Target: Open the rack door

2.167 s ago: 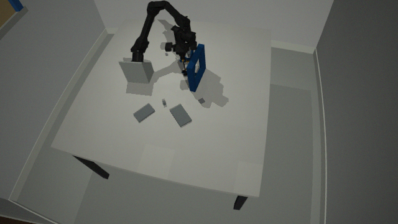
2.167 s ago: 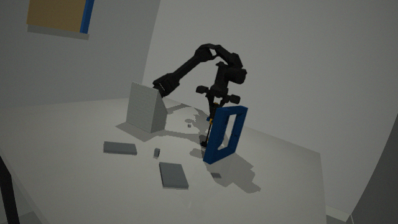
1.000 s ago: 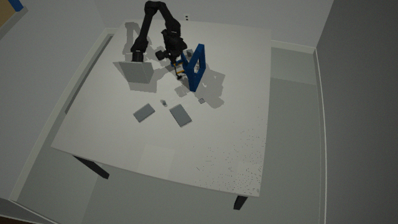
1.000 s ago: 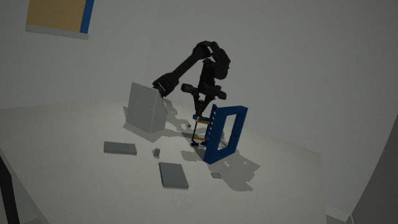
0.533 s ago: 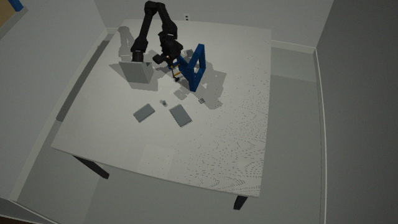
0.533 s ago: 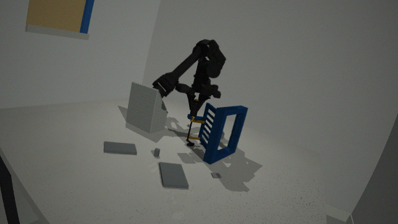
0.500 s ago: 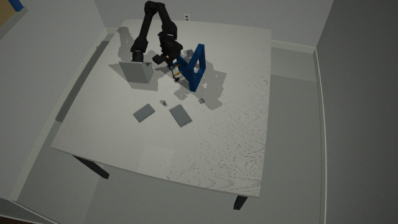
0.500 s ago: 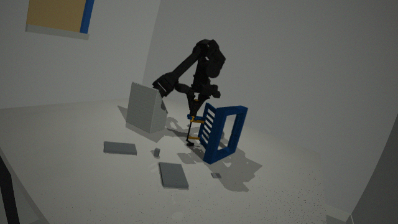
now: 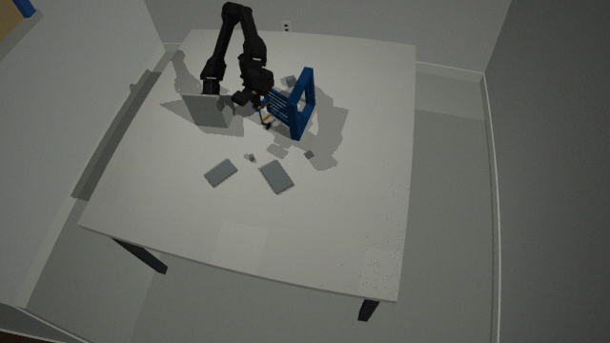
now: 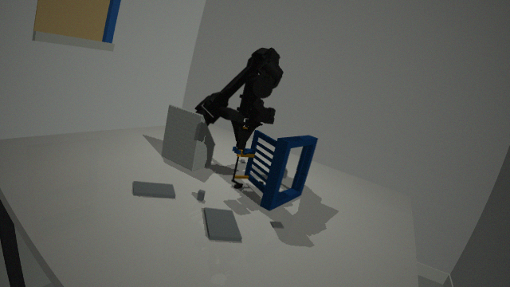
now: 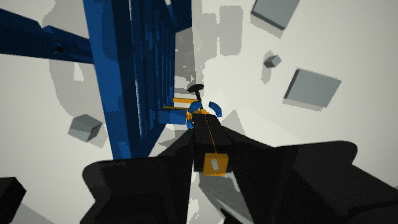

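Note:
The blue rack frame stands upright on the table. Its slatted blue door is swung far out from the frame, roughly square to it; the exact angle cannot be read. The handle is a thin upright dark rod with orange brackets and a dark knob at its foot, by the door's free edge. My gripper points down from above and is shut on the handle's upper part. The fingers hide the gripped part.
A tall grey block stands near the arm's base. Two flat grey blocks lie in front of the rack, with small grey blocks near them. Another grey block lies behind the door.

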Controlling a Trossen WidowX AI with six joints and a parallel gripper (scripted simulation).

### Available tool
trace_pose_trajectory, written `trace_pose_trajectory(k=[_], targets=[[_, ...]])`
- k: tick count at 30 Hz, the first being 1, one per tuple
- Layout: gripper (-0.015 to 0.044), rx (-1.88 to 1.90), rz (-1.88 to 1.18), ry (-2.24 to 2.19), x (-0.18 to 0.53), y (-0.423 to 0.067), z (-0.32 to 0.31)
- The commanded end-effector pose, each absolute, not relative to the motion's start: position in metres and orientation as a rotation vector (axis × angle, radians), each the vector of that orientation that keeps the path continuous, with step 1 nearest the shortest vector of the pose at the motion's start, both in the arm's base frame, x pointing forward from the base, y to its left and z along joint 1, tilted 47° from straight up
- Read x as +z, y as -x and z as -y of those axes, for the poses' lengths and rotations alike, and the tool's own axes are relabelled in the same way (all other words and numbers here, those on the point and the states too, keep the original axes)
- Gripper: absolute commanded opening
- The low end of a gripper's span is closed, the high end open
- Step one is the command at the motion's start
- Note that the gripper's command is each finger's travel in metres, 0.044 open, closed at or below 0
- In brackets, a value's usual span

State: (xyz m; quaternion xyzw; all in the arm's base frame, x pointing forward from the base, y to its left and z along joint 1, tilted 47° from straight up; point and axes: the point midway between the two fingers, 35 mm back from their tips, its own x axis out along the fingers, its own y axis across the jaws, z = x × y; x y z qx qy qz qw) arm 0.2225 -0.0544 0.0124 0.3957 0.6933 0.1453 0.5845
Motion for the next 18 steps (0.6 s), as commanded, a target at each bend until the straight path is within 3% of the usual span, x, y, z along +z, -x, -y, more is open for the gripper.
trace_pose_trajectory(k=[1, 18], targets=[[0.0024, 0.402, -1.591, -0.860, 0.006, -0.222, 0.060], [0.0024, 0.600, -1.495, -0.651, -0.021, -0.223, 0.086]])
